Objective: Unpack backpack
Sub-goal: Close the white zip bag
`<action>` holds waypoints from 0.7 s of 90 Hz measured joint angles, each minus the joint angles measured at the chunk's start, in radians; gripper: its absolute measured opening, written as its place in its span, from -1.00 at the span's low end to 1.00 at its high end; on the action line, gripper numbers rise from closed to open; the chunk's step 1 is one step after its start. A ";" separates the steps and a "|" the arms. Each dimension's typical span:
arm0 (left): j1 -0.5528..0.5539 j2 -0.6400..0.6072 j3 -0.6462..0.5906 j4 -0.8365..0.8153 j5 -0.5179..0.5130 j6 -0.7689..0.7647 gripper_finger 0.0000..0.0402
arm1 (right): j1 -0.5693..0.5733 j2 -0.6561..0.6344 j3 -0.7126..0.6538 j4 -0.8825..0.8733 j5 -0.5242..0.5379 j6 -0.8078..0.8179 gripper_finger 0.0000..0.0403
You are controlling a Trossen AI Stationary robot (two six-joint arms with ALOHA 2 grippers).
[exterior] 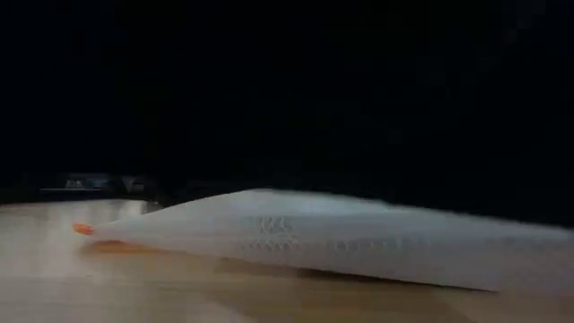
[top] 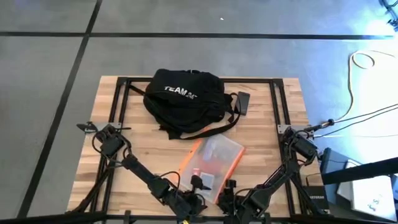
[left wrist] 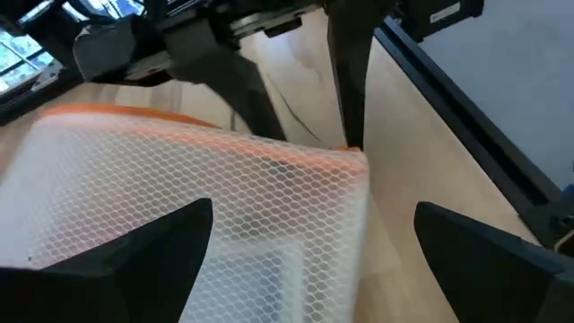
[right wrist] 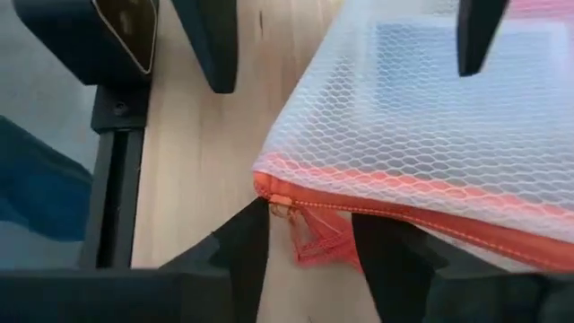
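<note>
High view: mesh pouch [top: 213, 160] btwn backpack [top: 185, 99] & both grippers.

left pincer [left wrist: 309, 251] spread wide over mesh pouch [left wrist: 179, 206], orange trim; wooden table [left wrist: 421, 152] beneath.

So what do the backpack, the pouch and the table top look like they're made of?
Backpack: soft black woven fabric, it seems; it slumps and creases, with printed white lettering. Pouch: translucent white mesh-reinforced plastic, judging by the hexagonal netting, with orange zipper trim. Table top: light wood, probably butcher block, showing plank seams, matte.
</note>
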 joint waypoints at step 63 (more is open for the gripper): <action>0.013 0.031 -0.002 0.125 0.083 0.084 0.86 | 0.001 0.000 0.002 -0.024 -0.072 -0.017 -0.99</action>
